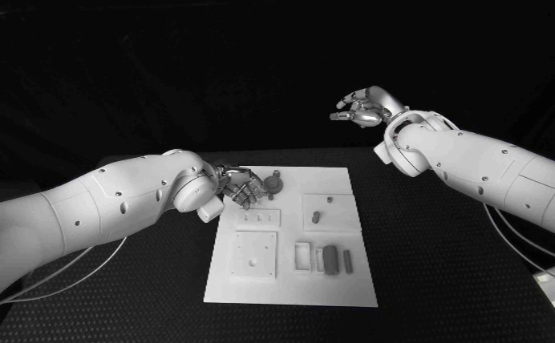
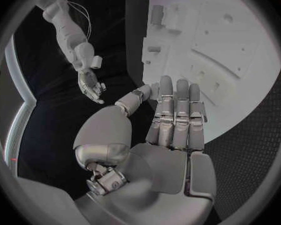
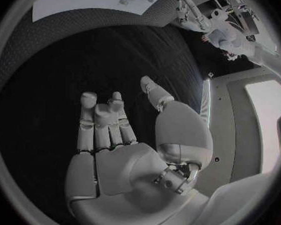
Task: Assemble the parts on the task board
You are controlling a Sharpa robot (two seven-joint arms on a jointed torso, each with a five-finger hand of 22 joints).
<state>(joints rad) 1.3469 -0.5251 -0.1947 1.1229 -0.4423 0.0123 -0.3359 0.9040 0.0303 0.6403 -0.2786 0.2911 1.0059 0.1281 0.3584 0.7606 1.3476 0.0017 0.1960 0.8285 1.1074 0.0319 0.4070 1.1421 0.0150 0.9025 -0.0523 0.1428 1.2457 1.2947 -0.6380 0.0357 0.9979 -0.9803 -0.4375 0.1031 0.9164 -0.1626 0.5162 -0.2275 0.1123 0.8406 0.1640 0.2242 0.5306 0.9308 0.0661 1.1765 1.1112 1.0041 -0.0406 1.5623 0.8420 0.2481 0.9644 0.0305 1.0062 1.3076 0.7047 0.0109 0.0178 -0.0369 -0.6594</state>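
Note:
The white task board [image 1: 289, 279] lies in the middle of the black table. On it are grey parts: a round one [image 1: 273, 183] near the far edge, a small one [image 1: 316, 216] in the middle, and several [image 1: 331, 260] side by side toward the near right. My left hand [image 1: 237, 188] hovers at the board's far left corner, just beside the round part. In the left wrist view the left hand [image 2: 172, 120] holds nothing, its fingers stretched out over the board [image 2: 240, 40]. My right hand [image 1: 366, 109] is raised beyond the table's far right; the right hand [image 3: 115, 130] is bare, fingers apart.
Recessed plates on the board: a square one [image 1: 254, 253] at the near left, a small one [image 1: 261, 217] above it, another [image 1: 327, 207] at the right. Black table [image 1: 439, 279] lies to the right of the board. A white cable [image 1: 520, 251] runs by the right arm.

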